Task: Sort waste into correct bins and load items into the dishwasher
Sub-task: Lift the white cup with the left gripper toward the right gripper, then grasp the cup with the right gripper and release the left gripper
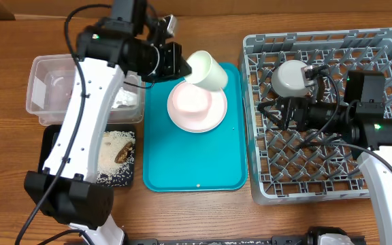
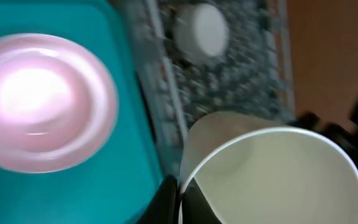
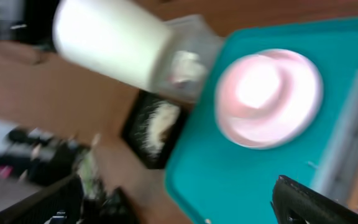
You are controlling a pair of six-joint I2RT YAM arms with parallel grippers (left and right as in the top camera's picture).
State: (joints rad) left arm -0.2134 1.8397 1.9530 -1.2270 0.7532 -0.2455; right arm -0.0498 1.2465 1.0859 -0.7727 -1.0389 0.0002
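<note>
My left gripper is shut on the rim of the small white cup and holds it tilted above the back of the teal tray. In the left wrist view the fingers pinch the cup's wall. The small pink bowl sits on the pink plate on that tray. The round whitish bowl lies in the grey dish rack. My right gripper is open and empty over the rack; its fingers frame the right wrist view.
The teal tray lies between the bins and the rack. The clear tub holds something white and crumpled. The black tray holds rice grains and a brown chunk. No red wrapper shows.
</note>
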